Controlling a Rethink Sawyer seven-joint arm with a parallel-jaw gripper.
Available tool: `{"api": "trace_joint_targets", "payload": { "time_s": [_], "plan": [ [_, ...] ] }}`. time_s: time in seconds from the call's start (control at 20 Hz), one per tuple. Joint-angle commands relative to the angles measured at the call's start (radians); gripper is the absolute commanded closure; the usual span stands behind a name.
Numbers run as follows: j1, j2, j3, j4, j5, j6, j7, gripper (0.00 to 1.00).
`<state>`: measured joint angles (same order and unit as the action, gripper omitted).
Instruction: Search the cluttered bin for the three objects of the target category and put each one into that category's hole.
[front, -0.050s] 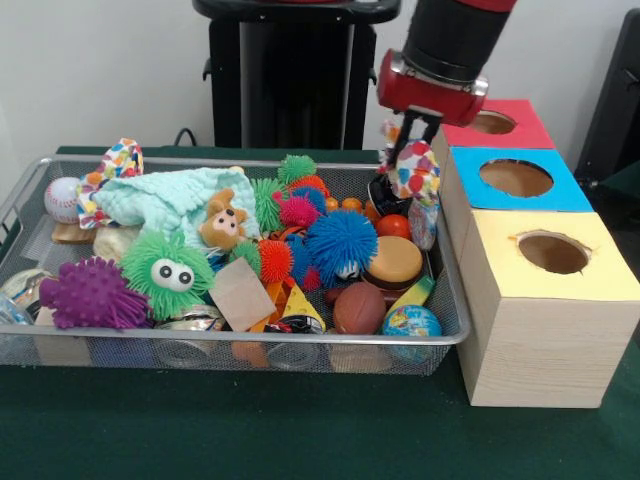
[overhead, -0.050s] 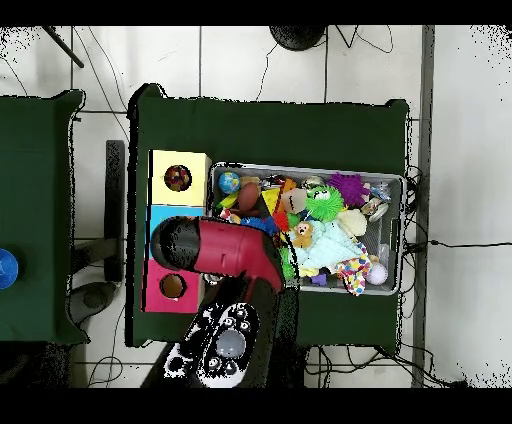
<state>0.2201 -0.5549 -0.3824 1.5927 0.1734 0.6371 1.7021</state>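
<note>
My gripper (front, -0.050s: 413, 140) hangs over the bin's far right corner, next to the row of boxes. It is shut on a polka-dot fabric toy (front, -0.050s: 417, 180) that dangles down toward the bin wall. A second polka-dot fabric toy (front, -0.050s: 121, 160) lies at the bin's far left. The wire bin (front, -0.050s: 120, 336) is full of mixed toys. Beside it stand a red box with a hole (front, -0.050s: 491, 122), a blue box with a hole (front, -0.050s: 515, 177) and a yellow box with a hole (front, -0.050s: 553, 252). In the overhead view the arm (overhead, -0.050s: 215, 248) covers the gripper and the blue box.
In the bin lie a baseball (front, -0.050s: 60, 197), a mint blanket with a bear (front, -0.050s: 175, 195), a green fuzzy ball with eyes (front, -0.050s: 168, 265), a purple spiky ball (front, -0.050s: 90, 293), a blue fuzzy ball (front, -0.050s: 340, 243), a brown football (front, -0.050s: 359, 307) and a globe ball (front, -0.050s: 411, 322).
</note>
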Motion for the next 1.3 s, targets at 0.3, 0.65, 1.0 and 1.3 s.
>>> {"api": "trace_joint_targets", "payload": {
  "time_s": [0.3,0.65,1.0,1.3],
  "plan": [
    [0.081,0.148,0.028,-0.359,0.052,0.307,0.375,1.00],
    [0.089,0.293,0.049,-0.623,0.064,0.434,0.431,1.00],
    [0.095,0.432,0.048,-0.840,0.118,0.498,0.521,1.00],
    [0.103,0.530,0.016,-0.996,0.140,0.544,0.566,1.00]
  ]
}}
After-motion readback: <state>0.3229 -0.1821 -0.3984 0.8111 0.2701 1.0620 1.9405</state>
